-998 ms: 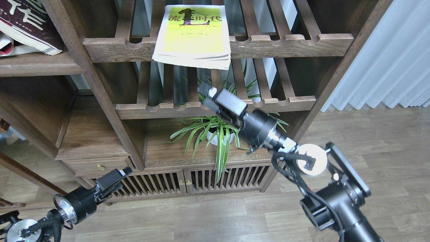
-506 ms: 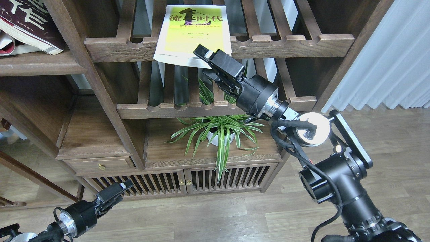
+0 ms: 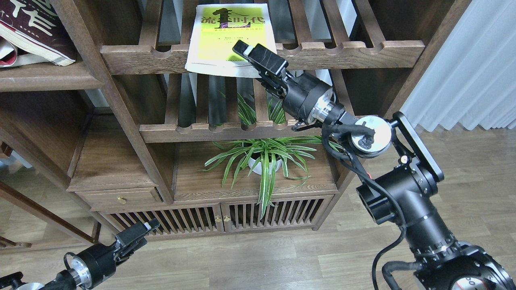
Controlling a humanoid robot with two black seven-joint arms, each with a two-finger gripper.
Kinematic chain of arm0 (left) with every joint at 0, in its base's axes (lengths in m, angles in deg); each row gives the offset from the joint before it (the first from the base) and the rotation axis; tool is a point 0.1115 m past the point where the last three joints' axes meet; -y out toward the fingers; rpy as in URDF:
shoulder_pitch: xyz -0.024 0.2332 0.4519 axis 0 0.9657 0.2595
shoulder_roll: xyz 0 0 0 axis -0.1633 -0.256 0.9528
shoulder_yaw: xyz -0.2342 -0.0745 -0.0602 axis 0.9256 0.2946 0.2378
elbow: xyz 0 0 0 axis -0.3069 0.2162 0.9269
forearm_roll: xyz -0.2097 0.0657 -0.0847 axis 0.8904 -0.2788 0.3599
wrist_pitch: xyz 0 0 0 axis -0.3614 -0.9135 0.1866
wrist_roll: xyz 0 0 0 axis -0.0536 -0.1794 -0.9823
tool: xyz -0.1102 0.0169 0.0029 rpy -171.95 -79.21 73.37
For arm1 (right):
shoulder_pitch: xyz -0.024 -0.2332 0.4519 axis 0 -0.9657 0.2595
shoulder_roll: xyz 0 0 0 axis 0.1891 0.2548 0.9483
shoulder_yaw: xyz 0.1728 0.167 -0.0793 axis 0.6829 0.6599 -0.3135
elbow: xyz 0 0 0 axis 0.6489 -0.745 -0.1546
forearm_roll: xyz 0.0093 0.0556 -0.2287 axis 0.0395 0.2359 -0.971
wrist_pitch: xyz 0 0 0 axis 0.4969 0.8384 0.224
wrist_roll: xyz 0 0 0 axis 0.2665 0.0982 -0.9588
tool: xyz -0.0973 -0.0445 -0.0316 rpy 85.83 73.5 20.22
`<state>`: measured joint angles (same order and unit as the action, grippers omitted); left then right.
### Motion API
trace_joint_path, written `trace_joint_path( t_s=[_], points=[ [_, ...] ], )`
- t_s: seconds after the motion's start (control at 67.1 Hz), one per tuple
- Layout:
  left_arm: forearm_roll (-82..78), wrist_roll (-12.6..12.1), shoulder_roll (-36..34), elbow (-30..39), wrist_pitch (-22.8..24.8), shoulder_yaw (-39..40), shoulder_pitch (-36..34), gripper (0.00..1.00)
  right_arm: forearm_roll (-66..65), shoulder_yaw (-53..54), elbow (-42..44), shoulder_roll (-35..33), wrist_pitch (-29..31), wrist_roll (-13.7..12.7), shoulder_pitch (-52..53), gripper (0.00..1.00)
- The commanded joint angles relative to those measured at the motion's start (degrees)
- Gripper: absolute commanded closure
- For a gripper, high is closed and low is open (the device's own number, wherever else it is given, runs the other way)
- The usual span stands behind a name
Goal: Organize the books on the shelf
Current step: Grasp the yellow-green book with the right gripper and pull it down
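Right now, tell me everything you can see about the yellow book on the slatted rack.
The yellow book is a large paperback, its cover bright yellow with a white border and black title characters near the top. It lies flat, face up, on the upper slatted rack, its near edge overhanging the notched front rail. The page block looks slightly wavy. The right gripper sits at its lower right corner; whether it grips the book is unclear.
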<state>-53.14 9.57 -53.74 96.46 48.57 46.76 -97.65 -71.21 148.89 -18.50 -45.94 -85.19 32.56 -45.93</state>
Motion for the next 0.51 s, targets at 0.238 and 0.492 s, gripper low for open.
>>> trace_joint_path(
  t_s=[0.238, 0.492],
  points=[
    [0.00, 0.09, 0.00, -0.17, -0.01, 0.13, 1.23, 0.01, 0.45, 2.16, -0.71, 0.00, 3.70, -0.43, -0.21, 0.79],
    [0.00, 0.09, 0.00, -0.88, -0.01, 0.13, 1.49, 0.01, 0.98, 3.30, -1.33, 0.00, 7.39, -1.31, -1.53, 0.98]
  ],
)
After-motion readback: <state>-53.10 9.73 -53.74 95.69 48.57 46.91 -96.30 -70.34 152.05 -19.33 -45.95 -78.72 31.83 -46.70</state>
